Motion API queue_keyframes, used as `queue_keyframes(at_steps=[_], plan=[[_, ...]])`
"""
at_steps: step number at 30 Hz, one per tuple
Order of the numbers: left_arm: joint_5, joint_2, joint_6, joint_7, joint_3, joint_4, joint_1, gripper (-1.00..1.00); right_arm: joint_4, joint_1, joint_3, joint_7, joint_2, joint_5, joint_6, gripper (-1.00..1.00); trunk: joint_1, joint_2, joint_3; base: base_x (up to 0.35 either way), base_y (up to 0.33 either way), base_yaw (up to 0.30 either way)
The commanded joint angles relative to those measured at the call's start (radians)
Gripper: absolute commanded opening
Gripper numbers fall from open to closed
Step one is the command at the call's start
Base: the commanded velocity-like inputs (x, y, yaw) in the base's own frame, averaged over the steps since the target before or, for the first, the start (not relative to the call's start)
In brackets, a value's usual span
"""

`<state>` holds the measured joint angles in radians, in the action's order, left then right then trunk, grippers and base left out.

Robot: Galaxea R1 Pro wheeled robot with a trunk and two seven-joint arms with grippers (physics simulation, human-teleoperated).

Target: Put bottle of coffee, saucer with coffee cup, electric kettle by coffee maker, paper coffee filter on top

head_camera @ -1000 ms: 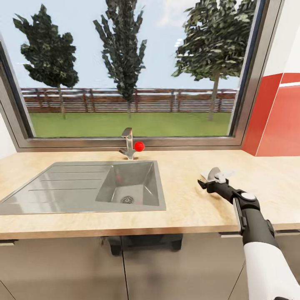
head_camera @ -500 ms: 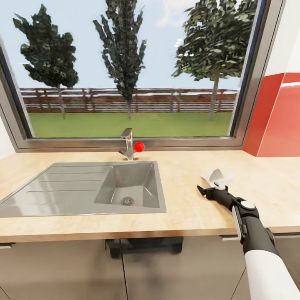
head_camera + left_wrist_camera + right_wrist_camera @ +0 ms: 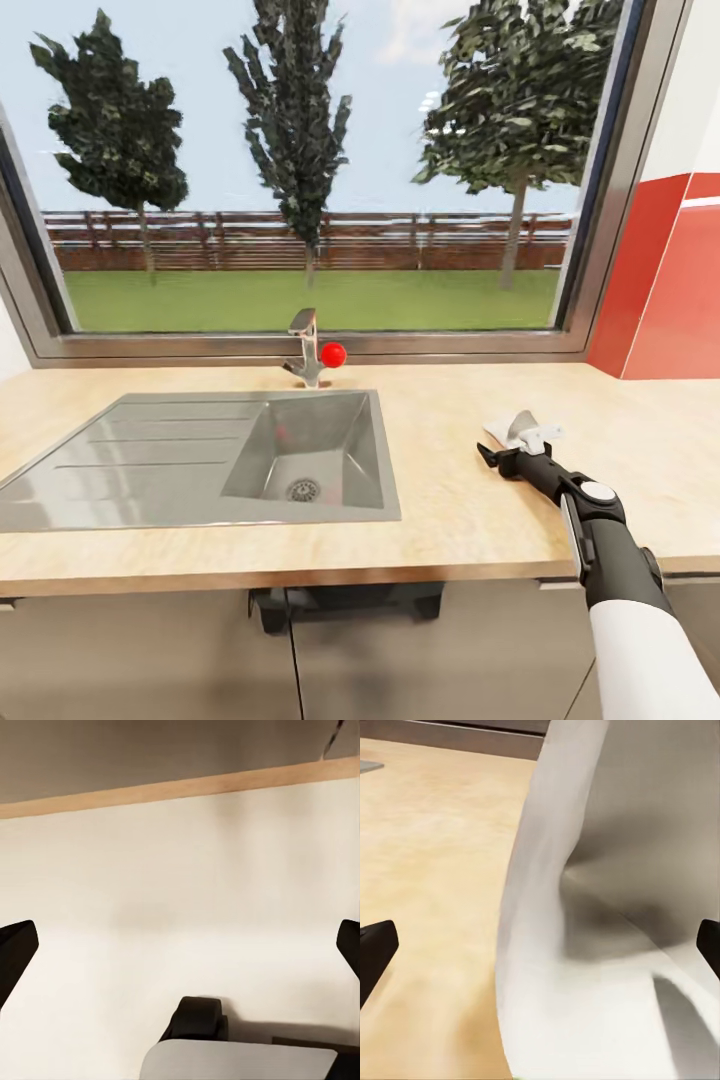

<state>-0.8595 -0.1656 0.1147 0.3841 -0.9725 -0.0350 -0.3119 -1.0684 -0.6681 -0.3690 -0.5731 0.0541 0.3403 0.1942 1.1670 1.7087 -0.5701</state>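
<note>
Paper coffee filter (image 3: pixel 522 430) sat on the worktop (image 3: pixel 450 480) at centre right, the right hand (image 3: pixel 512 452) spread open beside it.

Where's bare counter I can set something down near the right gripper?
Bare kitchen countertop lies between the sink and the right gripper, and more runs behind it toward the red backsplash. The strip behind the sink is narrow, with the tap standing in it. The paper coffee filter lies at the gripper's tips.
</note>
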Motion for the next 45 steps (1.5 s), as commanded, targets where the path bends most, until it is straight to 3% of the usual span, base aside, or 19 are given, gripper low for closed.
queue_keyframes(at_steps=[1,11,12,22,45], plan=[[-0.009,-0.001,0.005,-0.001,-0.008,-0.003,-0.001,1.0,-0.002,-0.001,-0.002,-0.007,0.0,0.006,0.003,1.0,0.0,0.001,-0.001,0.022,0.0,0.0],[-0.009,-0.002,0.005,-0.001,-0.008,-0.002,0.0,1.0,-0.002,-0.001,-0.002,-0.007,-0.005,0.005,0.004,1.0,0.0,0.001,-0.001,0.002,0.0,0.0],[-0.009,-0.002,0.005,-0.001,-0.008,-0.002,0.0,1.0,-0.001,-0.001,-0.001,-0.007,-0.006,0.005,0.004,-1.0,0.0,0.001,-0.001,0.0,0.0,0.0],[-0.009,-0.003,0.005,-0.001,-0.008,-0.002,0.0,1.0,-0.005,-0.001,-0.002,-0.007,-0.006,0.003,0.001,-1.0,0.0,0.001,-0.001,0.0,0.0,0.0],[-0.009,-0.005,0.005,0.001,-0.008,-0.002,-0.001,1.0,-0.125,-0.001,-0.001,-0.009,-0.01,0.005,0.014,-1.0,0.0,0.001,-0.001,0.0,0.0,0.0]])
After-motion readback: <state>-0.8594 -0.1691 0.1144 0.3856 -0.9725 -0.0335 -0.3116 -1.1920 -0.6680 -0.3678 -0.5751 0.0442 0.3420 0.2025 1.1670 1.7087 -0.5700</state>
